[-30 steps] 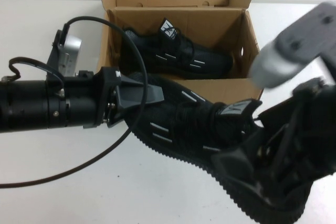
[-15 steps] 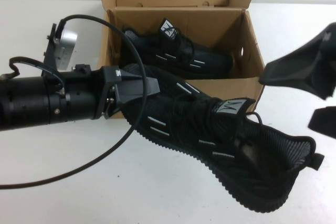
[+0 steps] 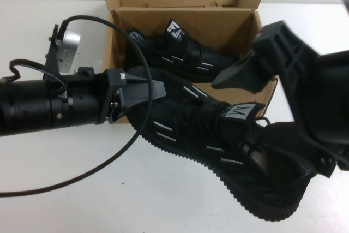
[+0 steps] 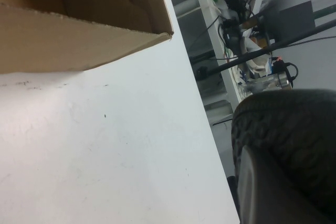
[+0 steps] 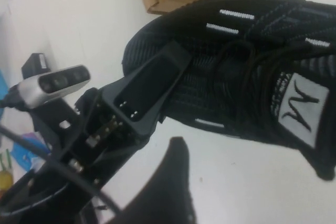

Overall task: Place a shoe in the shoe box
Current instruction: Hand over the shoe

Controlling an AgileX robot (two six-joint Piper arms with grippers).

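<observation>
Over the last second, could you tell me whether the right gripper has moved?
Yes. The right gripper, open, swung out to the right, then back left toward the box corner and the shoe.

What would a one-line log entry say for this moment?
left claw: shut on shoe toe, held outside shoe box | right claw: open, above shoe heel | second shoe: inside box

High view: you look down from the robot's own side, raised, onto the white table (image 3: 65, 189), with the shoe box (image 3: 185, 4) at the far edge.

Left wrist view: set very close behind the shoe (image 4: 294, 140), well above the table (image 4: 105, 156), grazing a box (image 4: 79, 35) wall and facing the room beyond.

Right wrist view: you look down at close range on the shoe (image 5: 252, 72) and the left gripper (image 5: 152, 87).

All three views share the shoe, box and tabletop.
</observation>
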